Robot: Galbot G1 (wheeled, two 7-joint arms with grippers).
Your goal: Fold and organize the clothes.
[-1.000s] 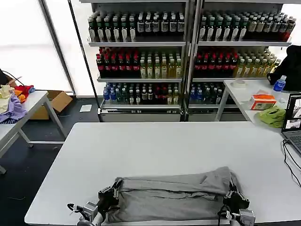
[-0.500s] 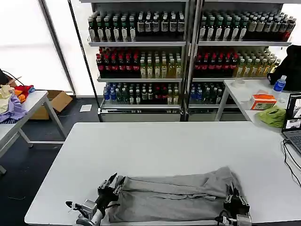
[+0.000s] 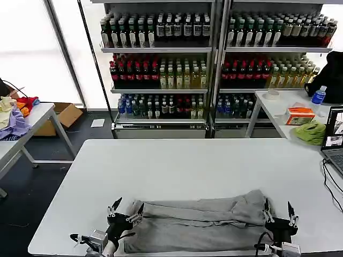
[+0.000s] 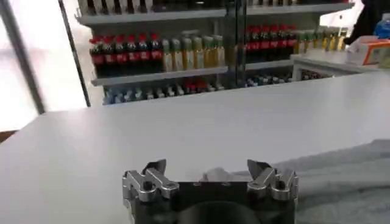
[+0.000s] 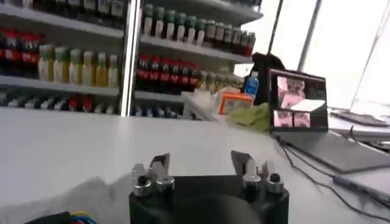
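Observation:
A grey shirt (image 3: 195,222) lies folded into a long band near the front edge of the white table (image 3: 187,160). At the band's left end my left gripper (image 3: 124,210) stands open, with nothing between its fingers. My right gripper (image 3: 277,210) is open at the band's right end, just past the cloth. In the left wrist view the left gripper (image 4: 206,165) is spread wide, with the grey shirt (image 4: 341,179) beside one finger. The right wrist view has the right gripper (image 5: 201,159) open over bare table, with the shirt (image 5: 73,195) off to one side.
A laptop (image 3: 335,134) and its cables (image 3: 328,176) sit at the table's right edge. A side table at back right holds a lime-green cloth (image 3: 311,132) and an orange box (image 3: 299,115). Coloured garments (image 3: 13,124) lie on a table at left. Bottle shelves (image 3: 161,59) stand behind.
Both grippers were shut on the ends of the shirt. They have since opened, let the cloth go and drawn slightly apart. The shirt has settled flat.

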